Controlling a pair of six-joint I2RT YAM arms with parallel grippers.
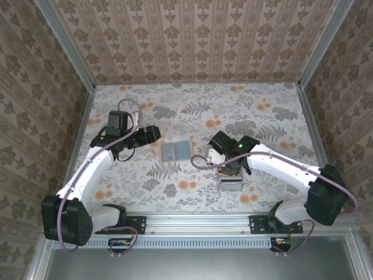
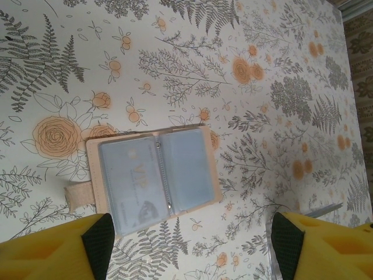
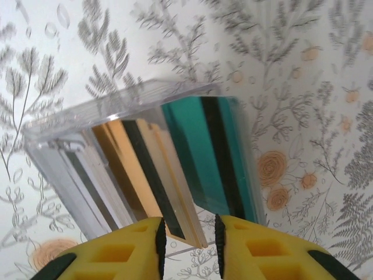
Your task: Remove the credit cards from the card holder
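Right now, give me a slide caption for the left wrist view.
Card holder lying open and flat on the floral table, just ahead of the open left gripper.

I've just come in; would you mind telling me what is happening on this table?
The card holder lies open on the table, a pale card seemingly in one sleeve; the left hand hovers open near it. The right hand is at a clear box holding a teal card and a yellow card, whose lower corner sits between the hand's fingers.
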